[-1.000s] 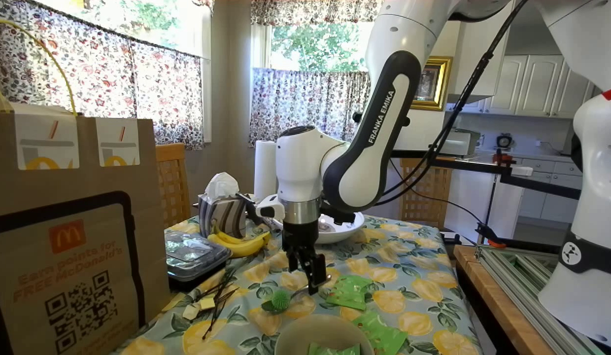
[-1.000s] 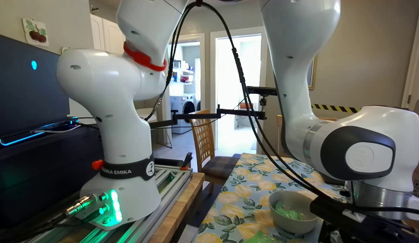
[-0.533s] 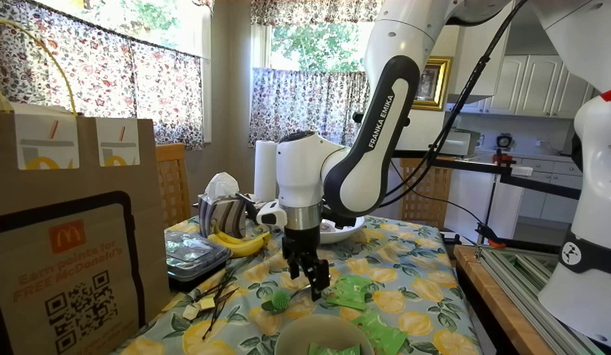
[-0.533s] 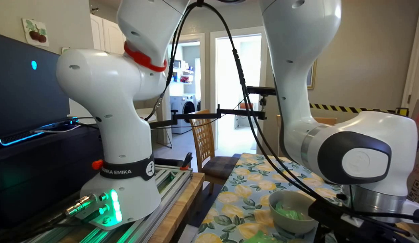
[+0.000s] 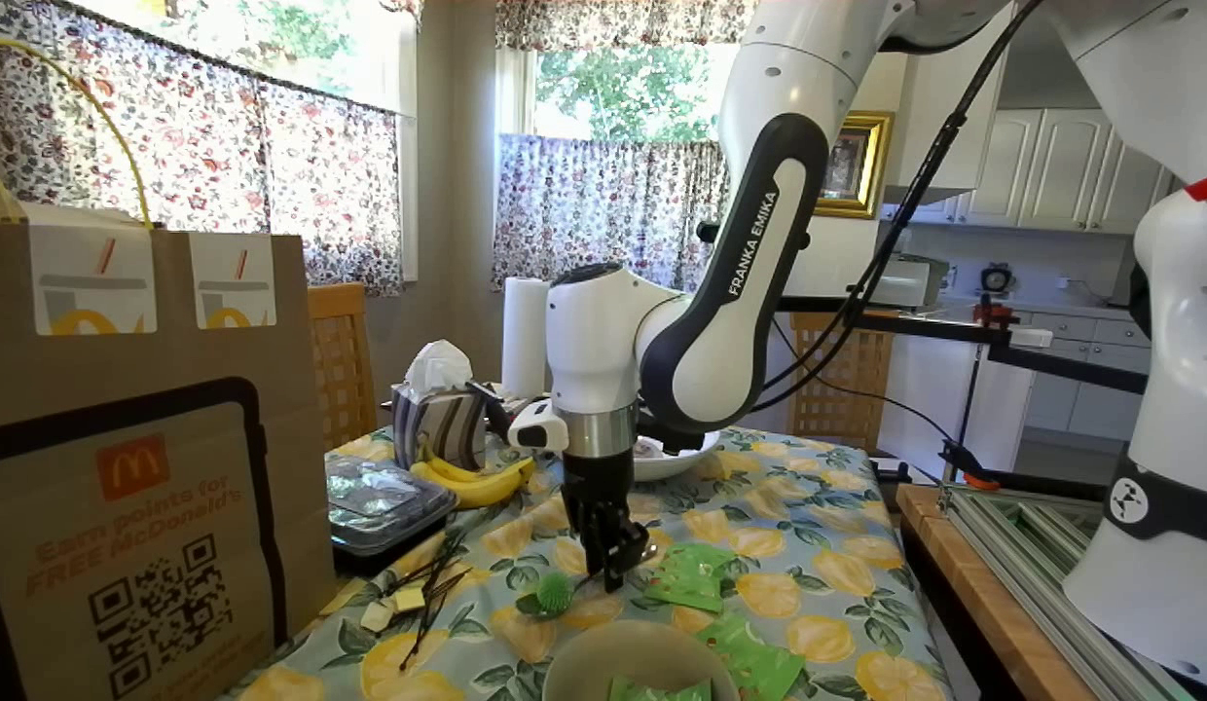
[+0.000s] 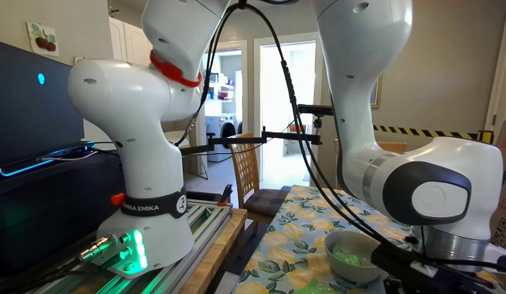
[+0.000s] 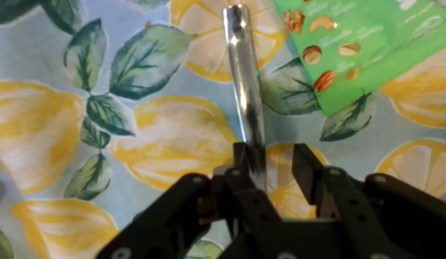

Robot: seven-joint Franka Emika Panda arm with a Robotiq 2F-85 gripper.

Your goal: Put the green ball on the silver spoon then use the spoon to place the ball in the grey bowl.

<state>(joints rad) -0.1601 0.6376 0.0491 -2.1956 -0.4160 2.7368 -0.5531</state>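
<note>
The fingers (image 7: 306, 172) have been drawn closer together around the spoon (image 7: 249, 97), a gap left on one side. The green ball (image 5: 554, 591) seems already cradled at its far end; gripping appears due.

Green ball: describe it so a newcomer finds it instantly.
In an exterior view, find the lemon-print tablecloth, then the grey bowl cut off by the bottom edge. The green ball sits above and left of that bowl in the picture. It is small, round and spiky-looking, unlike the wider, flatter green packets to its right.
</note>
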